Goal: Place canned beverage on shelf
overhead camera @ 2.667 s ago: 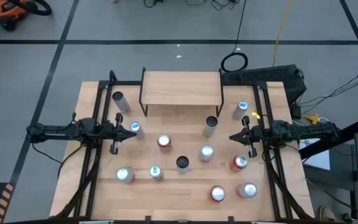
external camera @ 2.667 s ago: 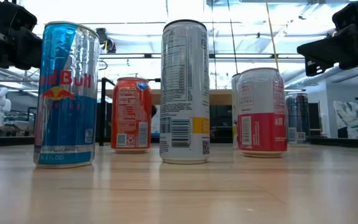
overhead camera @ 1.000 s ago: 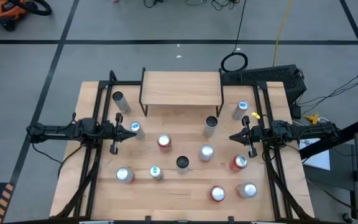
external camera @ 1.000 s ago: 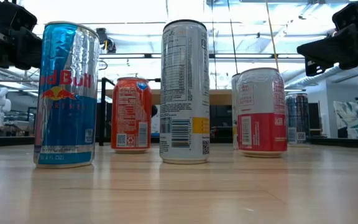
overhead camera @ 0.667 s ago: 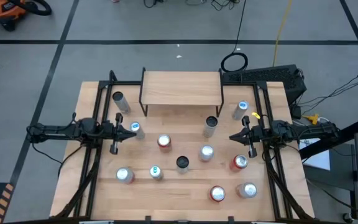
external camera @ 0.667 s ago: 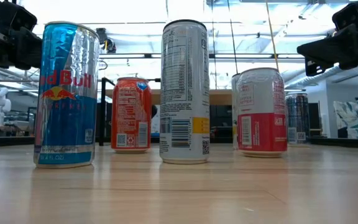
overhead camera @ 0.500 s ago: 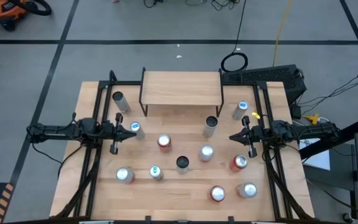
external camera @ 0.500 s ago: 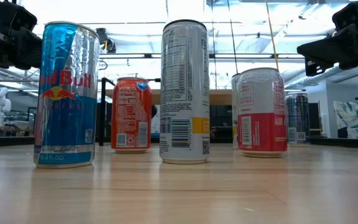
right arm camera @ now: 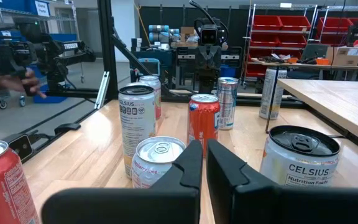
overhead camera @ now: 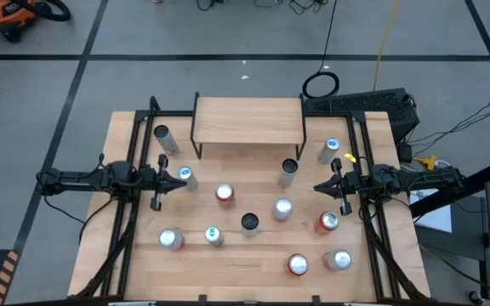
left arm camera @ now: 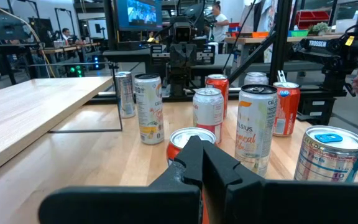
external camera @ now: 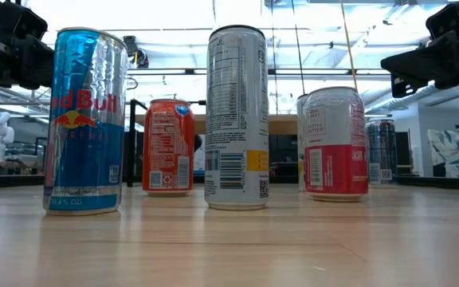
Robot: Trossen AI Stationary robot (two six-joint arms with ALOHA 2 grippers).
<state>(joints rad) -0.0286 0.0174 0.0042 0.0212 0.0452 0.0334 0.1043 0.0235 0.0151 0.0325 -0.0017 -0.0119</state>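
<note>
Cans [overhead camera: 225, 195] dot table (shelf [overhead camera: 247, 120] bare).

Overhead, table-level and two facing wrist cameras share the cans [overhead camera: 249, 222]

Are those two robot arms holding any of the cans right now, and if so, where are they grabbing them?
No. The left end effector and right end effector are both shut on nothing, hovering among the cans.

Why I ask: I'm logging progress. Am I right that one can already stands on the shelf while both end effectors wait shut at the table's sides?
Not quite: the shelf holds no can yet, as the high view shows. The left end effector and right end effector do wait shut at the sides.
</note>
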